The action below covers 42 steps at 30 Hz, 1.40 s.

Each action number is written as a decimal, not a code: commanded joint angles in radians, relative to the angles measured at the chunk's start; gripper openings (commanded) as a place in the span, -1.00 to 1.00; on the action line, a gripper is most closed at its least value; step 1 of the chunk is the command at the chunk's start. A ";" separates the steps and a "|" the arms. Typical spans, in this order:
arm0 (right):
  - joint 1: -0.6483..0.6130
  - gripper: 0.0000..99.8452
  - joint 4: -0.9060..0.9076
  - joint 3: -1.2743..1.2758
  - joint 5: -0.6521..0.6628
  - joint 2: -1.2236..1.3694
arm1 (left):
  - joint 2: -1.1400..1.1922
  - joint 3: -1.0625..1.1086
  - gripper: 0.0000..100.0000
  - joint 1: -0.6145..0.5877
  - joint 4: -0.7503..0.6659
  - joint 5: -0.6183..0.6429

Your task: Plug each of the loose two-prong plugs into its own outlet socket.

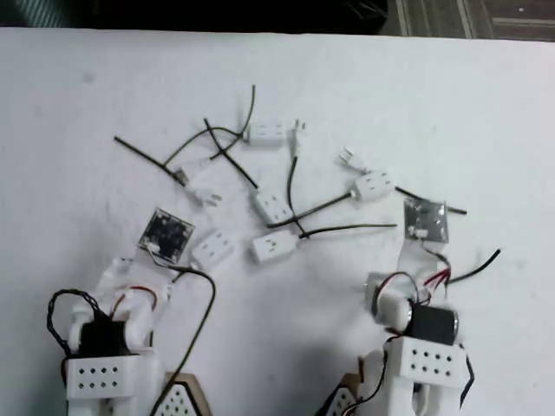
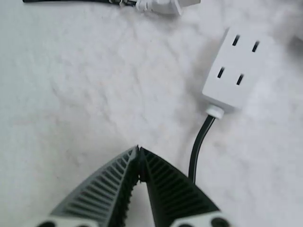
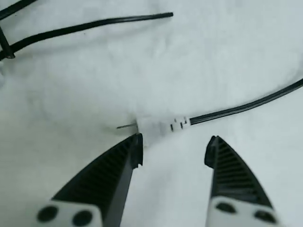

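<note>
Jaws released, the right gripper (image 3: 175,142) hovers just short of a plug (image 3: 158,126) lying near-right. The left gripper (image 2: 139,152), clenched empty, sits by a socket (image 2: 234,66). Likely the grasping step: advance, then close on the plug's body.

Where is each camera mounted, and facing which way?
High view: fixed above, looking down over the table; left arm and right arm at the near edge.
Left wrist view: on that arm, facing down past the shut left gripper at an outlet.
Right wrist view: on its arm, over the open right gripper and a plug.
Shared: that outlet, also in the high view.
</note>
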 commanded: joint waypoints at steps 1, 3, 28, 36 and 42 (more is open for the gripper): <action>-0.010 -0.55 -0.002 -0.026 -0.081 0.025 | -0.008 -0.005 -0.95 0.002 -0.017 0.000; -0.010 -0.55 -0.002 -0.048 -0.114 0.099 | -0.008 -0.005 -0.95 0.002 -0.017 0.000; -0.082 -0.55 -0.157 -0.339 -0.394 0.892 | -0.008 -0.005 -0.95 0.002 -0.017 0.002; -0.159 -0.55 -0.234 -0.342 -0.488 0.932 | -0.008 -0.005 -0.95 0.002 -0.017 0.002; -0.188 -0.56 -0.242 -0.344 -0.483 0.905 | -0.008 -0.005 -0.95 0.002 -0.017 0.000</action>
